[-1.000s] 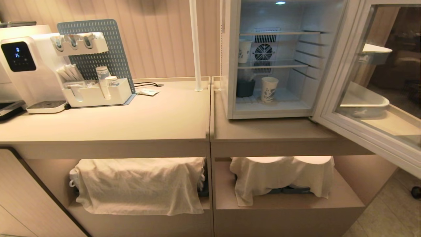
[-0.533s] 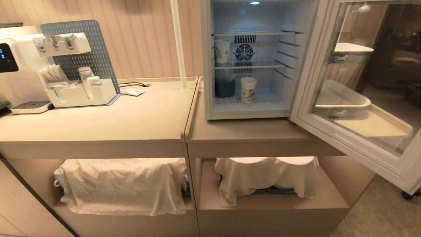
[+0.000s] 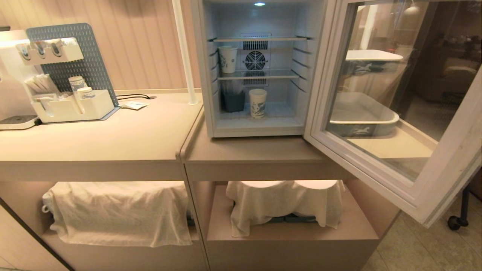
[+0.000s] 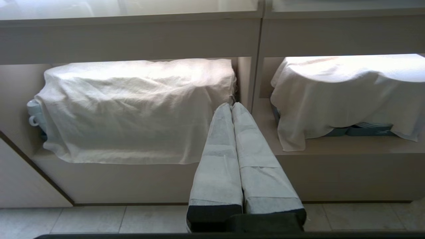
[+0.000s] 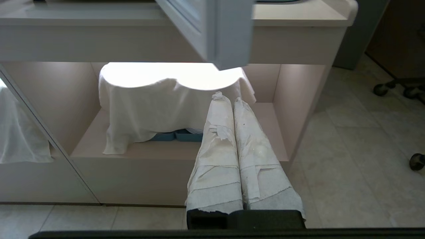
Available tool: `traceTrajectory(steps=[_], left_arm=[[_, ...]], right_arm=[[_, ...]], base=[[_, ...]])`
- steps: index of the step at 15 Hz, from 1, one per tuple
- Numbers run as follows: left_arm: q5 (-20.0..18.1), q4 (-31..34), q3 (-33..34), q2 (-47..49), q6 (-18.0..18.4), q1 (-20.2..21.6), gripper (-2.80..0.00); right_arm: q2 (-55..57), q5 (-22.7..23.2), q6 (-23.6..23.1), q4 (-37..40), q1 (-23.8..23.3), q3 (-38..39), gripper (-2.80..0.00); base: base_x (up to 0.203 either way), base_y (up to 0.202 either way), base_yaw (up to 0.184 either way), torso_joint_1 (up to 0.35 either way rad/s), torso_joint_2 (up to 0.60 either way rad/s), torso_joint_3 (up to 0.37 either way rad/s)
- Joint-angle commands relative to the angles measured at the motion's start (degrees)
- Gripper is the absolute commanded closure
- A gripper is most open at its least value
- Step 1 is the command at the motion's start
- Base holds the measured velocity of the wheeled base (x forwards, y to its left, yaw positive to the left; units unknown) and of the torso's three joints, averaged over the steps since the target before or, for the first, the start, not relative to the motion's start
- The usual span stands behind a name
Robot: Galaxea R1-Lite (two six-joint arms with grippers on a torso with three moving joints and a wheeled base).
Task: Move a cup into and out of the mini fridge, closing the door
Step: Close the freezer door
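**Fridge standing open, both grippers idling low**

I am keeping my left gripper and right gripper pressed closed on nothing, both hanging low in front of the counter's lower shelves. The cup is standing upright on the floor of the mini fridge, just right of a dark bin; a second cup is sitting on the middle shelf, far left. The door is swinging wide to the right, its near corner overhanging the counter.

Risk, as I judge it: my right arm rising could be clipping that corner; a reach could be nudging the bin or tipping the light cup.

White cloths are draping the lower shelves; tiled floor is lying to the right.
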Motion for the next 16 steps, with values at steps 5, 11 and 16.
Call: traceTrajectory(steps=[5,11,16], left_arm=[[0.0,0.0,0.0,-0.1,0.1,0.0,0.00],[0.0,0.0,0.1,-0.1,0.0,0.0,0.00],[0.0,0.0,0.0,-0.1,-0.1,0.0,0.00]], right_arm=[[0.1,0.1,0.0,0.0,0.0,0.0,0.00],[0.6,0.2,1.3,0.4,0.0,-3.6,0.00],[22.5,-2.1,1.4,14.4,-0.1,-35.1,0.00]], base=[[0.000,-0.185,0.000,0.002,0.00,0.004],[0.000,-0.019,0.000,0.000,0.00,0.001],[0.000,0.000,0.000,0.000,0.00,0.000]])
